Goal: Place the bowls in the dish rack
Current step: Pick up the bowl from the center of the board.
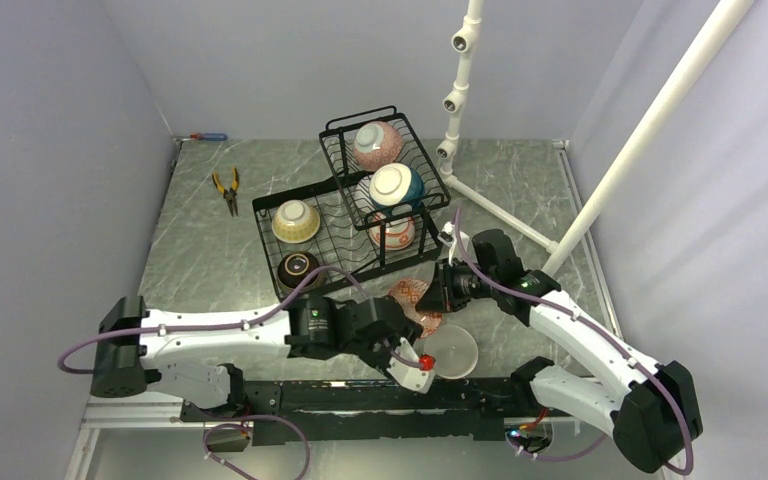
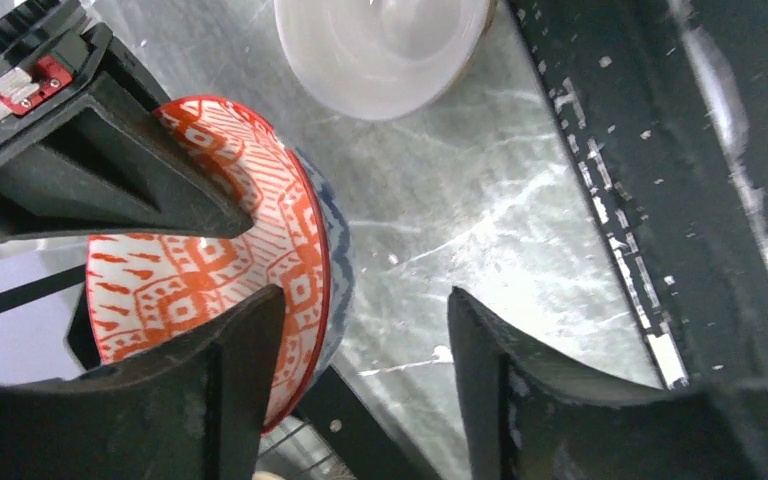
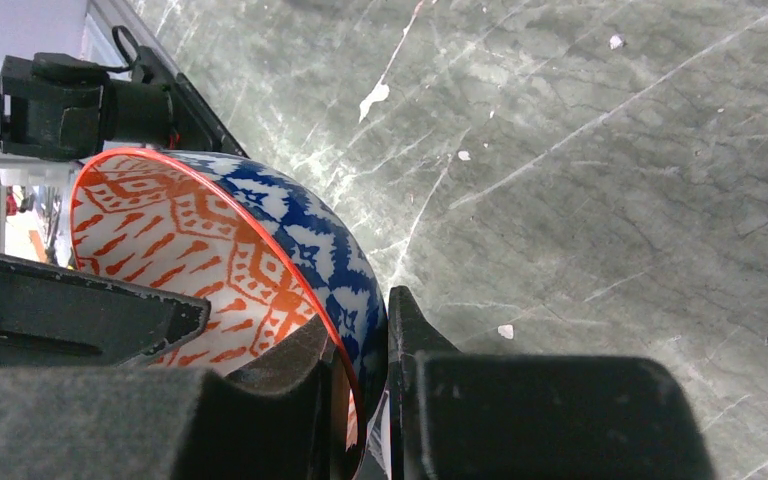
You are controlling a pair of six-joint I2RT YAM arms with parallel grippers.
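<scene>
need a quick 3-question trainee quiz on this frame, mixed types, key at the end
1. Count: how many bowls sit in the dish rack?
2. True or false: the left gripper is open and holds nothing.
3. Pick one: the right gripper is shut on the rim of
A. a cream-yellow bowl
B. the red-and-blue patterned bowl
C. a brown bowl

Key: 1. five; 2. true; 3. B
</scene>
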